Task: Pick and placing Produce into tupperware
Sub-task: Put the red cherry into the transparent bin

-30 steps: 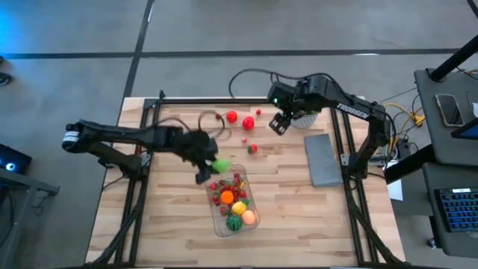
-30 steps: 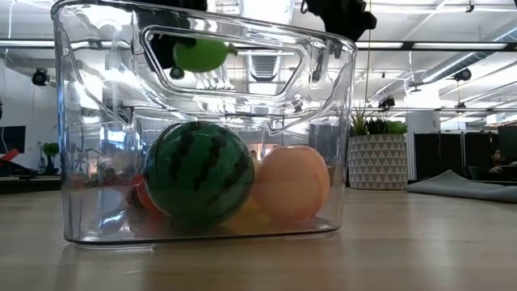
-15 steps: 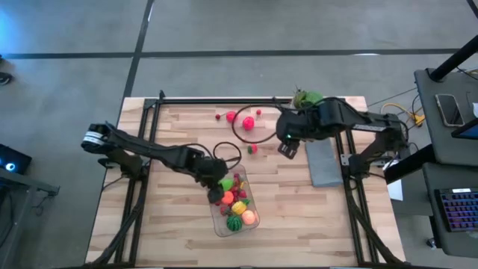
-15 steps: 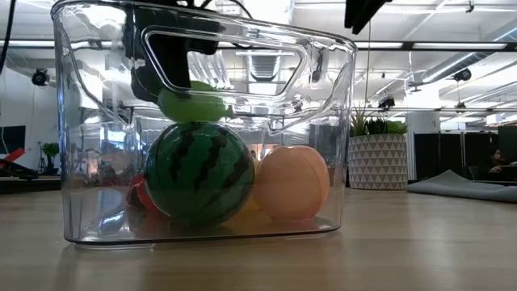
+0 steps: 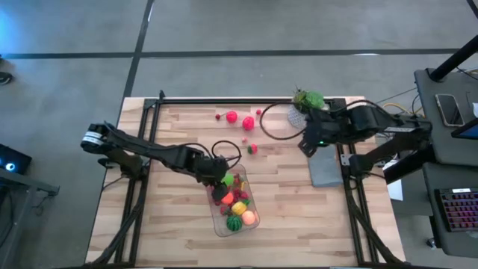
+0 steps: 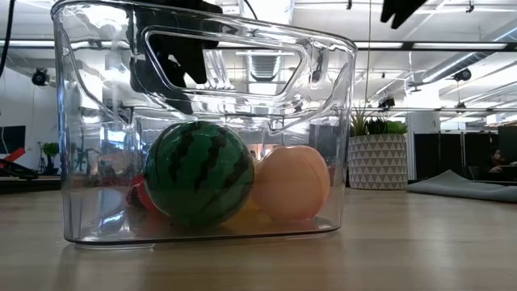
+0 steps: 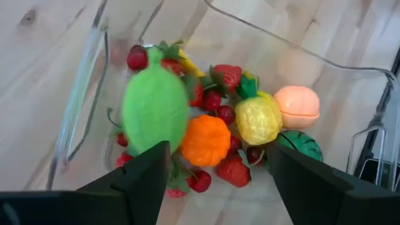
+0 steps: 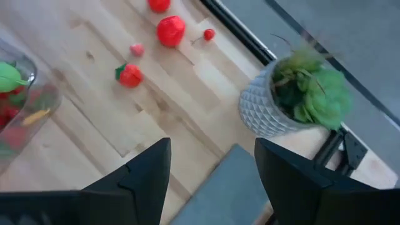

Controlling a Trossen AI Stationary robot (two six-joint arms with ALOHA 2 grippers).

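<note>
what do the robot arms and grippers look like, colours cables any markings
Both arms are dark, near black, built of slim jointed links. The left arm has a white band by its base and a thin black cable looping near its wrist. The right arm trails a similar cable loop. Each gripper's fingers are flat, dark and angular.

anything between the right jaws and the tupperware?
In the high view, a small red-and-green produce piece lies on the wood between the right gripper and the tupperware; otherwise bare table.
</note>
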